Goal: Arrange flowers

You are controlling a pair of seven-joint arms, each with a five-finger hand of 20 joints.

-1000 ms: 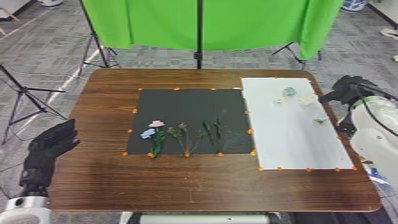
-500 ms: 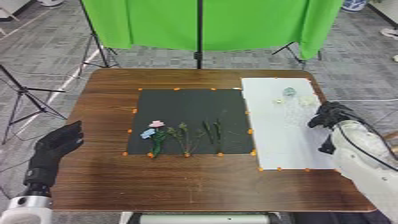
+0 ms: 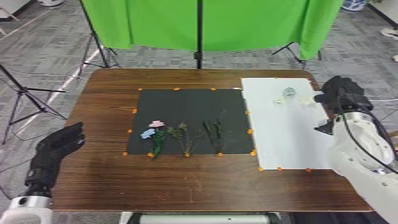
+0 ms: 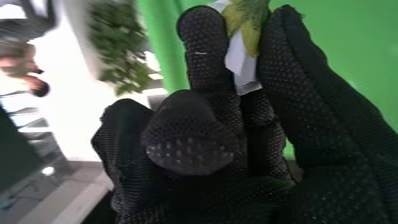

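Note:
My right hand is above the white sheet's right edge. In the right wrist view my right hand has a white strip with a yellow-green leafy piece pinched between its digits. My left hand hangs over the table's left side, fingers extended, holding nothing. On the black mat lie a pink flower, a blue flower, thin green stems and dark green leaves. A glass piece and a pale piece sit on the white sheet.
Orange markers line the mat and the sheet on the brown table. Beyond the far edge stand a green backdrop and its black stand. A tripod is left of the table.
My right hand dipped toward the near part of the white sheet, then moved back to its far right edge. The small green thing there is now in my right hand. My left hand has shifted slightly right.

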